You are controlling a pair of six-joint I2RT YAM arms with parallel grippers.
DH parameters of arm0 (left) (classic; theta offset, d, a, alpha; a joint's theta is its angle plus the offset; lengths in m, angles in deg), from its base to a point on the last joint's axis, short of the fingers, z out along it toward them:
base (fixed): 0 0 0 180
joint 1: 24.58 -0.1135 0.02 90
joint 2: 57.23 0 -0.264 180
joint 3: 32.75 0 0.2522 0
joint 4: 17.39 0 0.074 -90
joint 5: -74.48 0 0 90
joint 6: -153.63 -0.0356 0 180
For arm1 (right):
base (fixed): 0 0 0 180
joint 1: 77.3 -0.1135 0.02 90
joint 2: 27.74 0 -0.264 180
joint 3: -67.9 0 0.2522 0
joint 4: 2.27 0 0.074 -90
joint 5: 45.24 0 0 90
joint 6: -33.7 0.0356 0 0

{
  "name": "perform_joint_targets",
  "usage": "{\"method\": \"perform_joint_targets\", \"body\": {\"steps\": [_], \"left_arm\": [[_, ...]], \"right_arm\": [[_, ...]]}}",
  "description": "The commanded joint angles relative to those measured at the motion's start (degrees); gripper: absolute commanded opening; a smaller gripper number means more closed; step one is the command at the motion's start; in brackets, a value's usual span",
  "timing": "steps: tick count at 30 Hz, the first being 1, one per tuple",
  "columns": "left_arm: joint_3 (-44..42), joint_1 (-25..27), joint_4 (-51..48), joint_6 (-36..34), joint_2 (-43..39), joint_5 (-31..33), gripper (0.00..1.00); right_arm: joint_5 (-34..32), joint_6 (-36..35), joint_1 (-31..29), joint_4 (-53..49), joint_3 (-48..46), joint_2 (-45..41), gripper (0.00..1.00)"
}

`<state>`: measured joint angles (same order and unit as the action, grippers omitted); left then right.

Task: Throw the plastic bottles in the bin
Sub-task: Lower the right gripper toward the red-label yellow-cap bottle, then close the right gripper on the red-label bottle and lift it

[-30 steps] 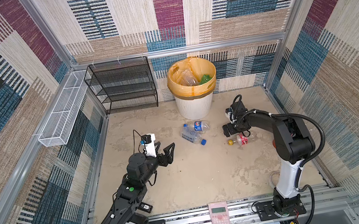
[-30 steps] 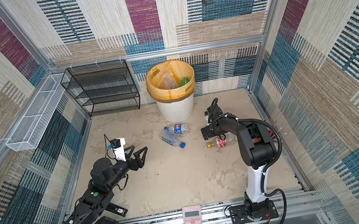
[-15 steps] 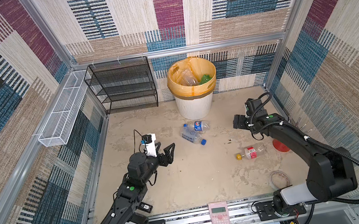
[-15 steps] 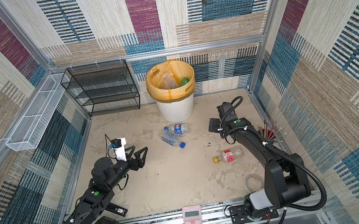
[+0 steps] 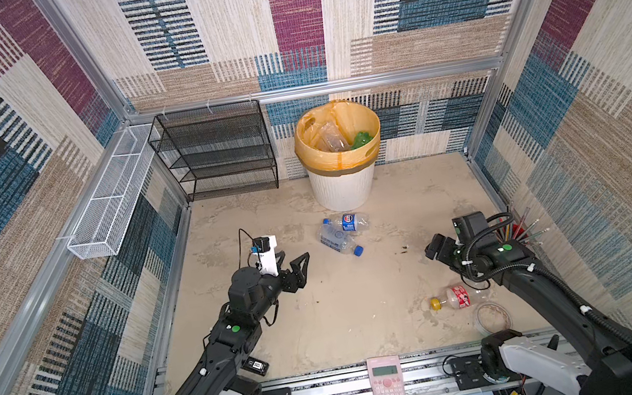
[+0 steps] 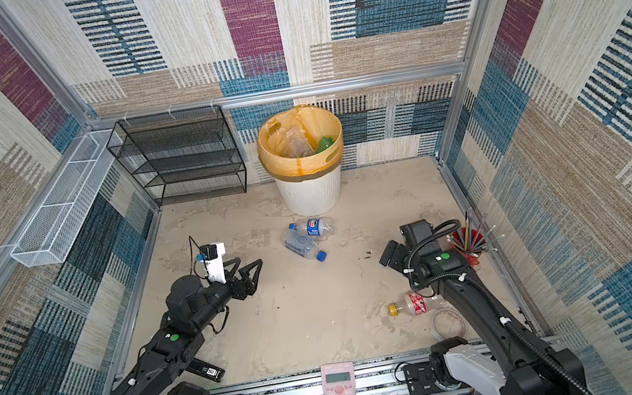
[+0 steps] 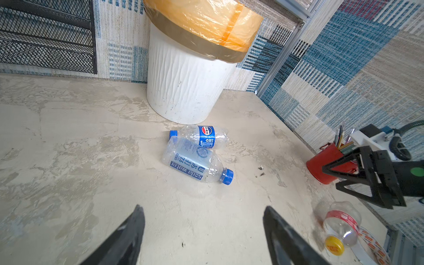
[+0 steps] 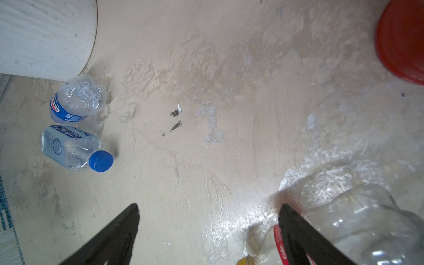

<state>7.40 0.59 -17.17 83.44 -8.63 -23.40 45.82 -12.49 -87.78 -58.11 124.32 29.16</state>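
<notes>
One red-label bottle [image 5: 460,296] flat, cap [image 5: 435,303] leftward

Matt ribbed bin [image 5: 342,186], glossy clear plastic bottles [image 7: 197,160]

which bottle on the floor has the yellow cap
The clear bottle with the red label, lying alone beside the tape roll. The Pepsi bottle and soda water bottle before the bin have blue caps.
</notes>
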Motion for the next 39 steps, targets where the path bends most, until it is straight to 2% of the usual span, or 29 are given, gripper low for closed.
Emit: {"method": "perform_joint_targets", "body": {"steps": [1,11,20,31,36,39], "left_arm": [[-0.5,-0.1,2.5,1.2,-0.3,0.0,0.82],[-1.6,-0.1,3.2,1.8,-1.5,-0.1,0.82],[-2.6,0.0,3.6,2.2,-2.5,0.0,0.82],[-3.2,0.0,4.0,2.4,-2.8,0.4,0.82],[-3.6,0.0,4.4,2.7,-3.5,0.5,0.82],[-3.7,0.0,4.0,2.6,-3.9,0.4,0.82]], "right_arm": [[-0.3,4.7,-0.1,-4.7,-0.1,-1.9,0.96],[1.1,7.6,-0.1,-12.1,-2.0,-3.6,0.95],[-5.5,8.7,-0.1,-19.1,-0.3,-3.7,0.97],[-5.3,9.3,0.2,-20.0,-0.8,1.5,1.0],[-2.4,9.7,0.9,-17.1,-4.2,4.7,1.0],[-2.8,10.3,0.9,-15.7,-5.2,5.2,1.0]]}}
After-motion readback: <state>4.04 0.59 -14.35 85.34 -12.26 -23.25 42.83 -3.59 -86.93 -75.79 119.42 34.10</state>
